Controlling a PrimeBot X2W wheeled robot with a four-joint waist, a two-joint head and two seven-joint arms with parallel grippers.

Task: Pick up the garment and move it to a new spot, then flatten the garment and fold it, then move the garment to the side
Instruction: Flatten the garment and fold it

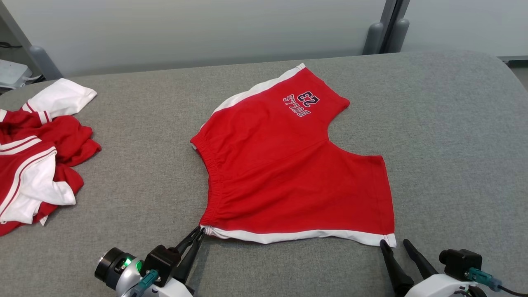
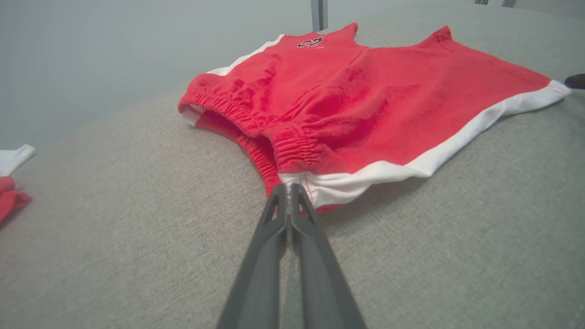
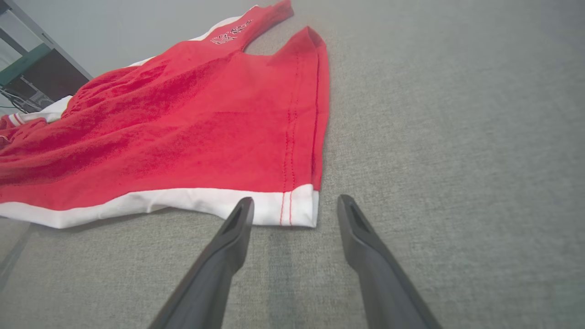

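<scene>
The garment (image 1: 284, 165) is a pair of red shorts with a white side stripe and a "23" print. It lies spread flat on the grey table (image 1: 453, 144). My left gripper (image 1: 201, 229) is shut on the near-left corner, where the elastic waistband meets the white stripe (image 2: 347, 180). That corner sits slightly raised off the table. My right gripper (image 1: 394, 243) stands open at the near-right hem corner (image 3: 299, 205). One of its fingertips (image 3: 242, 208) is against the white stripe and the other rests on the bare table to the right.
A heap of other red and white clothes (image 1: 33, 152) lies at the table's left edge. Grey posts (image 1: 385, 31) stand behind the far edge. Bare grey table surface stretches to the right of the shorts and along the near edge.
</scene>
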